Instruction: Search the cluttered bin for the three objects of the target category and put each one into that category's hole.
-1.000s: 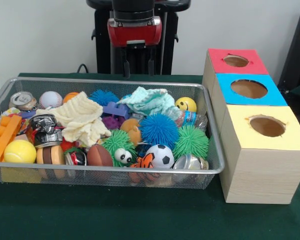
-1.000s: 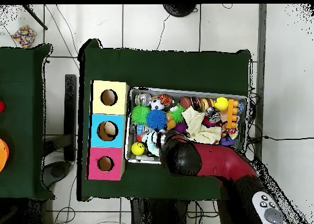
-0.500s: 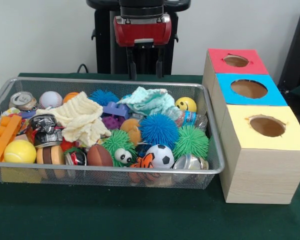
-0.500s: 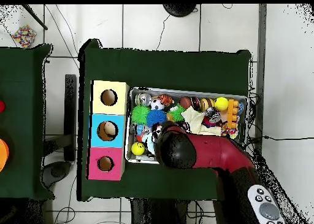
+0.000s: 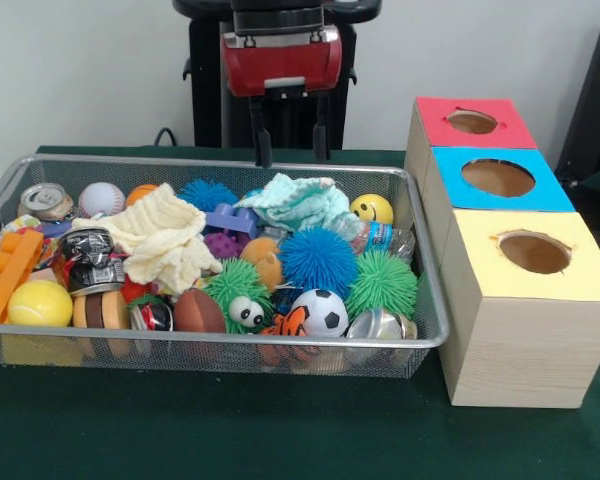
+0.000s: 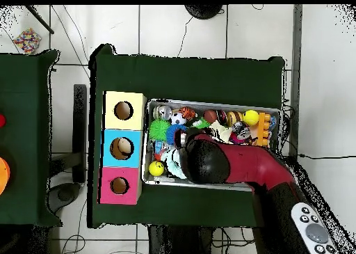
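My gripper hangs open and empty over the far rim of the wire mesh bin, just above a mint cloth. The bin is packed with a baseball, a soccer ball, a yellow ball, a smiley ball, blue and green spiky balls, a cream cloth and crushed cans. In the overhead view the red arm covers the middle of the bin and hides the gripper.
Three wooden boxes with round holes stand beside the bin: red top, blue top, yellow top. From above they line up as yellow, blue and red. Green cloth covers the table.
The gripper has shifted a little to the right in the front view and risen. From above, the arm's head has advanced farther over the bin. Nothing in the bin has moved.
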